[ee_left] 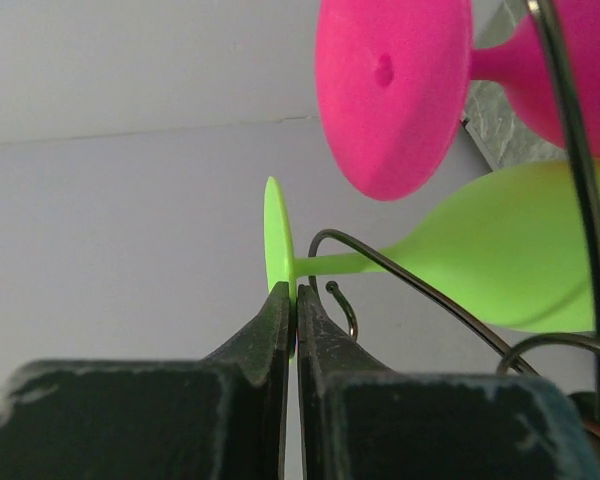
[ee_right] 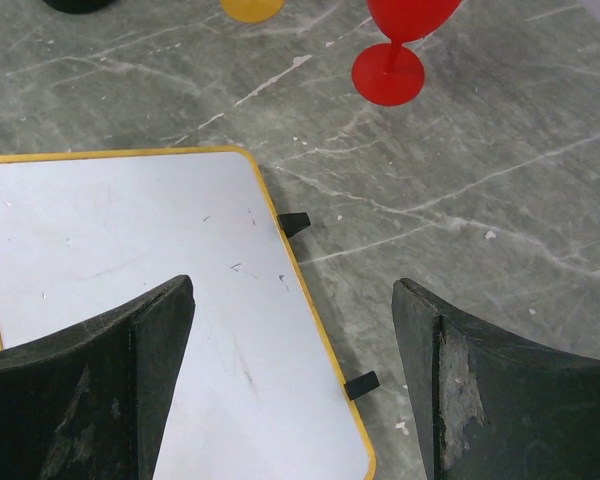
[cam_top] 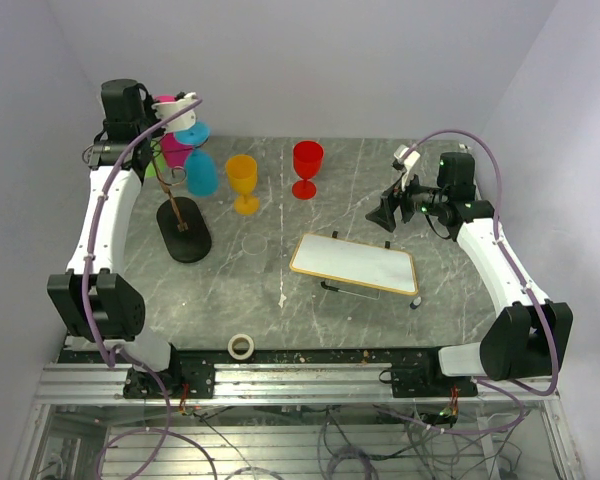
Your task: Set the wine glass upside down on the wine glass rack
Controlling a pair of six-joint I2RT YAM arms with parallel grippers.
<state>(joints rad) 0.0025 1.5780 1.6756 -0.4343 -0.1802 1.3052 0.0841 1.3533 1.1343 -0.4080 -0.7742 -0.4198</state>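
The wine glass rack (cam_top: 185, 238) stands at the far left on its black oval base. A pink glass (ee_left: 390, 90) and a blue glass (cam_top: 200, 172) hang from it upside down. My left gripper (ee_left: 293, 295) is shut on the rim of the foot of a green wine glass (ee_left: 500, 255). The green glass's stem lies across a curled wire arm (ee_left: 420, 285) of the rack, beside the pink glass. The green glass barely shows in the top view (cam_top: 150, 166). My right gripper (ee_right: 292, 288) is open and empty, above the right edge of a white tray.
A yellow glass (cam_top: 243, 180) and a red glass (cam_top: 307, 165) stand upright on the marble table behind the yellow-rimmed white tray (cam_top: 360, 265). The tray, on small black feet, also shows in the right wrist view (ee_right: 130, 230). A tape roll (cam_top: 241, 346) lies near the front edge.
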